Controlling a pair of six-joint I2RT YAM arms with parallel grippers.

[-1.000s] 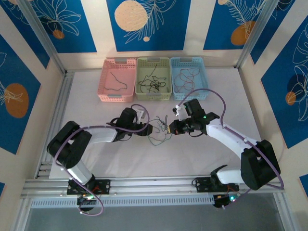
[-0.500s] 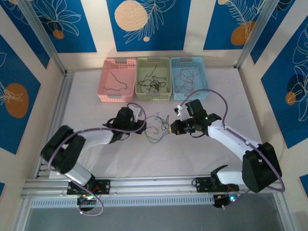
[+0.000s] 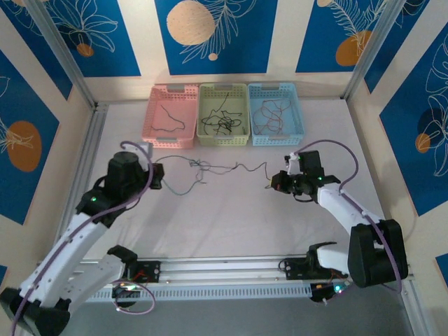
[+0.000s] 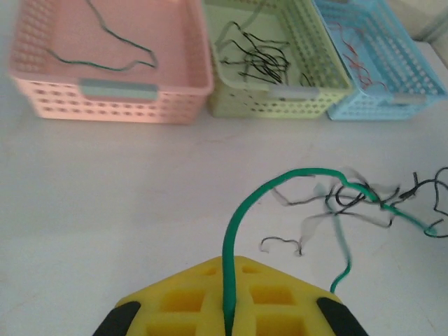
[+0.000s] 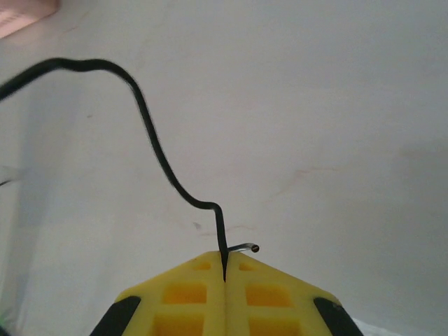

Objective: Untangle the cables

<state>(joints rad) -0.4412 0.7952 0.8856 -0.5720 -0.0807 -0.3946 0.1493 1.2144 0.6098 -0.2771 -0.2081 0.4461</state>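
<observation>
The left end effector point(image 3: 157, 176) hangs over the left half of the counter point(image 3: 224, 224), its yellow fingers point(image 4: 182, 304) pressed together on a green cable point(image 4: 241, 217). That cable rises out of the seam between the fingers and arches over toward a small knot point(image 4: 350, 199) of thin black and green strands lifted just off the surface.

The right end effector point(image 3: 271, 185) sits over the right half of the counter, well apart from the left one. In the right wrist view its fingers point(image 5: 182, 294) are closed tight on a black cable point(image 5: 150, 133), whose short end pokes out just beside the seam.

From above, the cables point(image 3: 231, 168) stretch in a loose, wavy line between the two end effectors, across the middle of the counter. The knot point(image 3: 198, 166) lies nearer the left end effector, and a loose strand droops from it toward the near edge.

Three baskets stand side by side along the far edge. The pink basket point(image 3: 168, 142) toward the left holds one dark green wire. The green basket point(image 3: 224, 140) in the centre holds several black ones. The blue basket point(image 3: 278, 138) to its right holds red and orange ones.
</observation>
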